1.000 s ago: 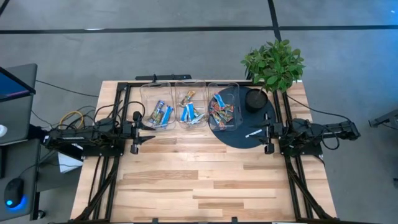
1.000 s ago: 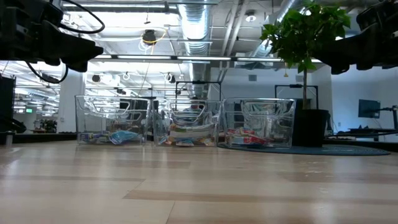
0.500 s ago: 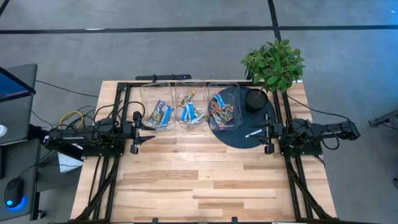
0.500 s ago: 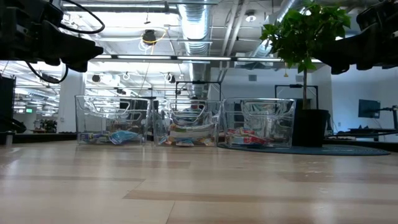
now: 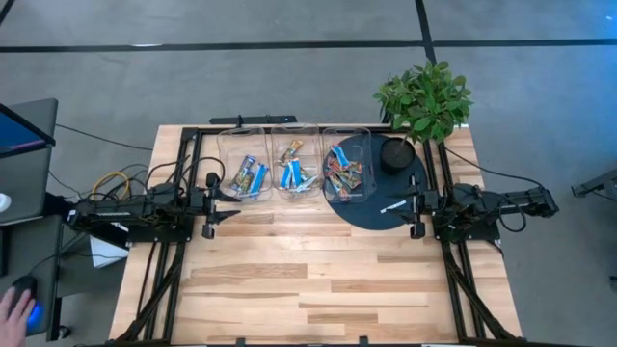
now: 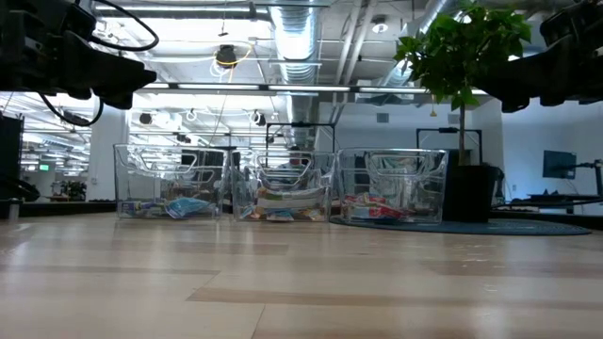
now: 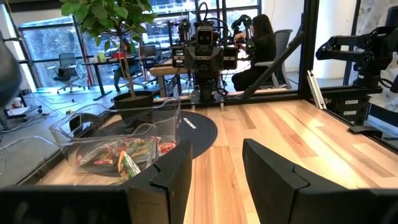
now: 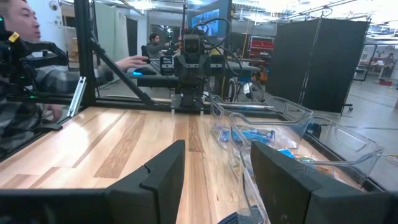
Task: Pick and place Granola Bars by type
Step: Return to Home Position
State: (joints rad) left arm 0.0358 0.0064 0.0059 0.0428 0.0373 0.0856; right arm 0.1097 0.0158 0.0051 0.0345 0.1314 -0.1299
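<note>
The granola bars lie in three clear bins along the table's far edge: blue and silvery-green ones in the left bin (image 5: 248, 176), blue ones and a gold-brown one in the middle bin (image 5: 296, 173), orange-red-brown ones and a blue one in the right bin (image 5: 343, 178). The bars rest flat on the bin floors, as the low view shows (image 6: 278, 205). My left gripper (image 5: 211, 214) waits open at the table's left edge, above the wood. My right gripper (image 5: 415, 214) waits open at the right edge, beside the dark round mat. Neither touches a bar.
A dark round mat (image 5: 386, 198) lies under the right bin, with a small white stick-like mark (image 5: 392, 205) on it. A potted plant (image 5: 422, 101) stands at the far right corner. Bare wood (image 5: 308, 280) fills the near half. A person's hand (image 5: 12, 306) shows off the table's left.
Both arms have kept still and the bars have not moved. A person's hand has come into the high view at the lower left, off the table.
</note>
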